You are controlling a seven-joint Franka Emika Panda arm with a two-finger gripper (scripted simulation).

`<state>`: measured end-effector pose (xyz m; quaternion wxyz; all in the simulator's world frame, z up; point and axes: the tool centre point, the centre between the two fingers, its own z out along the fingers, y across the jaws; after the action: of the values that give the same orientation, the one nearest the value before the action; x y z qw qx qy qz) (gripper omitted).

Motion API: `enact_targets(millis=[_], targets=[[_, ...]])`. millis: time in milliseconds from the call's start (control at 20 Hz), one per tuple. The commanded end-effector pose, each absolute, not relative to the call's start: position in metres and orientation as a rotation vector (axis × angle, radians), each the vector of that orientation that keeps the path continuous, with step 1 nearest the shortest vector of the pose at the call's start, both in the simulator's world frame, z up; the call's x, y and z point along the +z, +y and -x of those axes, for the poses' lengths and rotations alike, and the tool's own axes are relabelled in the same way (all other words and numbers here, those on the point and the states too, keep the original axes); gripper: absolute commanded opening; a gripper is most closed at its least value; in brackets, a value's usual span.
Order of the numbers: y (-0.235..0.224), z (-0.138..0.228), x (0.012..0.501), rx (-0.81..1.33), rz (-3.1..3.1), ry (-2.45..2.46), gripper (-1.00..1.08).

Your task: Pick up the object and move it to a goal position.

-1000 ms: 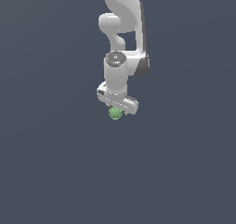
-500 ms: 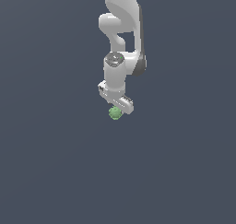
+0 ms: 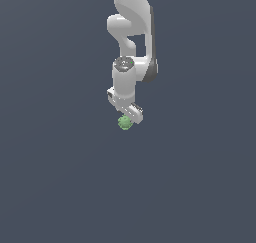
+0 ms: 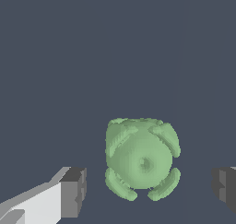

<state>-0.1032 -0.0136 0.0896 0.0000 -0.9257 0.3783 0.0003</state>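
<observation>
The tool (image 3: 125,118) is being held wide, its fingers (image 4: 73,191) apart from the light-green object (image 4: 141,159), which is lying between them, untouched.

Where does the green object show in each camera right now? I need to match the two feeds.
Exterior view: the green object sits just under the white gripper, near picture centre.
Wrist view: the green object lies between the two dark fingertips, gaps on both sides.
Shared landmark: the gripper, directly over the object in both.
</observation>
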Motion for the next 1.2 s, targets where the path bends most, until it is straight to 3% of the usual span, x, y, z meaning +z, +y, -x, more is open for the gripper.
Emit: enact_targets(millis=[0, 850, 900, 1150], targets=[[-0.014, 0.103, 0.089, 0.001, 2.908, 1.188, 1.0], [-0.014, 0.104, 0.039, 0.0, 2.905, 1.195, 1.0], [-0.014, 0.104, 0.039, 0.0, 2.905, 1.195, -1.0], [-0.014, 0.104, 0.039, 0.0, 2.905, 1.195, -1.0]])
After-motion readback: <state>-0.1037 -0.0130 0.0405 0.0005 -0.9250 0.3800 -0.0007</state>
